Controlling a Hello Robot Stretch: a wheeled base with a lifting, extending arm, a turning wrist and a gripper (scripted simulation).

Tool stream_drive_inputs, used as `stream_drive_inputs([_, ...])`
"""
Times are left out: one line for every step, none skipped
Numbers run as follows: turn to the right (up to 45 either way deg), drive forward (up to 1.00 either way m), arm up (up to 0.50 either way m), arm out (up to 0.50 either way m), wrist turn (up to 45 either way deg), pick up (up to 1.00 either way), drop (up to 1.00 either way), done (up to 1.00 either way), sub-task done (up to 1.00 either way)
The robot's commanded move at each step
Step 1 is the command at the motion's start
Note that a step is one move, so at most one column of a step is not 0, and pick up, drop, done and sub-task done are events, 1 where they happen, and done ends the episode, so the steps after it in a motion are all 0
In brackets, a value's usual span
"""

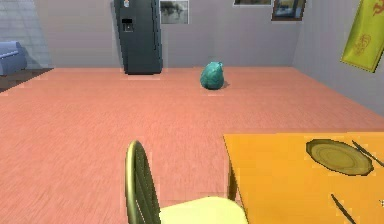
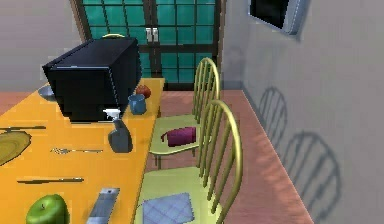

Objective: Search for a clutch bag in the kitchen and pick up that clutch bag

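As I look ahead across the pink floor, I count one dark fridge (image 1: pixel 140 37) against the far wall at upper centre, one teal sack (image 1: pixel 212 76) on the floor just right of it, and three framed pictures (image 1: pixel 173 10) high on that wall. One yellow hanging (image 1: pixel 364 40) shows at the upper right edge. At lower right, the orange desk (image 1: pixel 280 170) carries one round plate (image 1: pixel 340 157), and one yellow-green chair (image 1: pixel 140 180) stands at its left side.

In the arm side view the desk (image 2: pixel 80 170) fills the lower left. On it I count one black microwave (image 2: pixel 92 78), one blue mug (image 2: pixel 137 103), one small red fruit (image 2: pixel 143 91) just behind the mug, one grey spray bottle (image 2: pixel 120 133), one fork (image 2: pixel 75 150), two knives (image 2: pixel 40 181), one green apple (image 2: pixel 46 210) at the bottom edge and one flat grey handset (image 2: pixel 103 205) beside it.

Two chairs stand along the desk's right side, the farther chair (image 2: pixel 207 85) near the centre and the nearer chair (image 2: pixel 225 150) below it. The one thing that looks like a clutch bag (image 2: pixel 181 136), a small plum-coloured oblong, lies flat on the seat of the farther chair. A teal glazed double door (image 2: pixel 150 35) closes off the top of the frame.

How the claw stands, apart or together, I cannot tell.
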Motion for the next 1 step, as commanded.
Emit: stream_drive_inputs([0.0,0.0,0.5,0.0,0.0,0.0,0.0,0.0,0.0])
